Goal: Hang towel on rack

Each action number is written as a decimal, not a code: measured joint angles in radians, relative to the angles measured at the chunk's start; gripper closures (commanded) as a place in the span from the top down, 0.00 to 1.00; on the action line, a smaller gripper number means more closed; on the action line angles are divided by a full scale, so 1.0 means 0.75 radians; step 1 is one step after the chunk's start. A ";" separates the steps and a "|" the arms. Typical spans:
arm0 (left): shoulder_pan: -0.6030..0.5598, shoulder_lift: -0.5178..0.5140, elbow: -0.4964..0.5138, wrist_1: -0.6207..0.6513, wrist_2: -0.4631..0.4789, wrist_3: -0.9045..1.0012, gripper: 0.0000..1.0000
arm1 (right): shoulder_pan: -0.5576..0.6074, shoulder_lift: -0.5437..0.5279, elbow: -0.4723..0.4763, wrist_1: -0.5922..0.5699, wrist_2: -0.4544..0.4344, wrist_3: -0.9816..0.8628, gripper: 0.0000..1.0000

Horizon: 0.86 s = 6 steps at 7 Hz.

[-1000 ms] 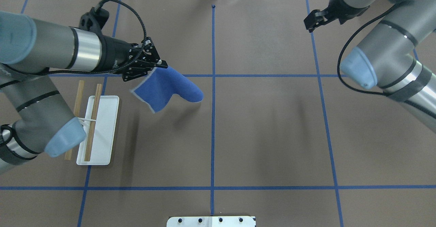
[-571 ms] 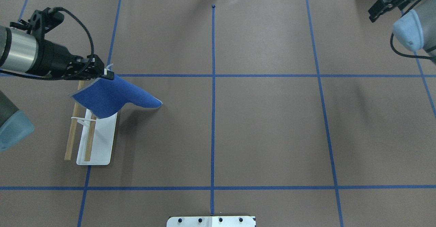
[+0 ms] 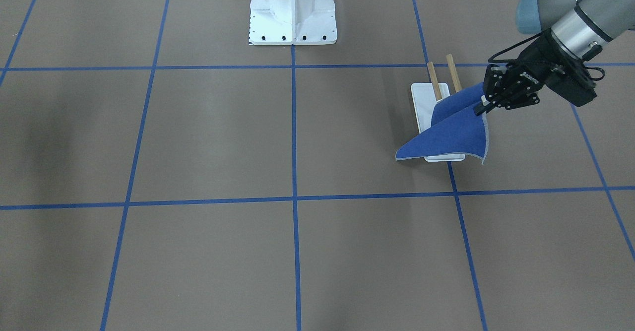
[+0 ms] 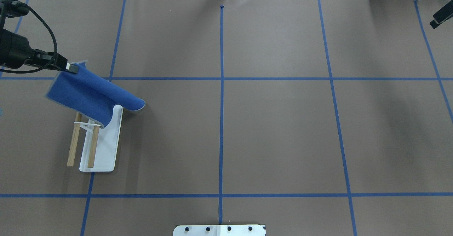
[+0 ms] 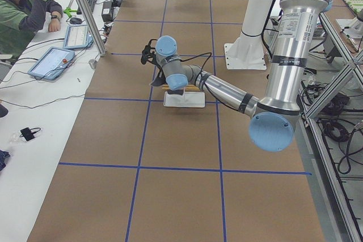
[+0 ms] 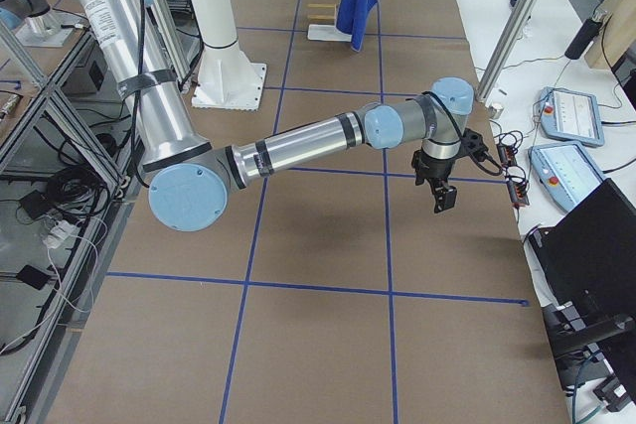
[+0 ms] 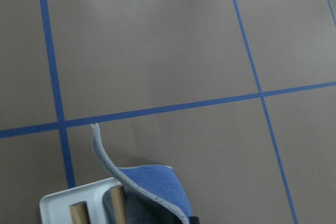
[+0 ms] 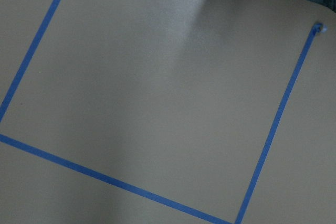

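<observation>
Showing the left gripper (image 4: 70,67) closed on one edge of the soft royal-blue towel with a thin pale grey edge trim (image 4: 88,94), with that edge held raised over the left side of the table. From the pinched edge the towel slopes down to the right. It passes over the far ends of the two parallel brown wooden dowels (image 4: 92,147) of the small rack with a flat white rectangular base (image 4: 106,154). The near ends of the dowels and most of the base lie uncovered. The rolled lower fold of the cloth reaches just past the right edge of the base (whether it touches the brown paper table cover (image 4: 283,133) cannot be told, nor whether the cloth rests on the dowels).

The right gripper (image 6: 442,196) hangs above the far right corner of the table, well apart from the rack. Only a black sliver of it shows at the overhead view's right edge, and how far its jaws stand open cannot be told. Blue tape lines (image 4: 221,122) divide the cover into squares. A white bolted pedestal (image 3: 292,13) stands at the middle of the near edge.
</observation>
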 measured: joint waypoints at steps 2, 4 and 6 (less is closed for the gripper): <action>-0.016 0.087 0.029 -0.006 -0.003 0.196 0.00 | 0.009 -0.010 -0.001 0.000 0.001 -0.012 1.00; -0.018 0.162 0.037 -0.037 0.002 0.262 0.98 | 0.010 -0.012 -0.001 0.002 0.001 -0.013 1.00; -0.018 0.210 0.039 -0.094 0.007 0.261 0.99 | 0.012 -0.017 0.002 0.002 0.001 -0.012 1.00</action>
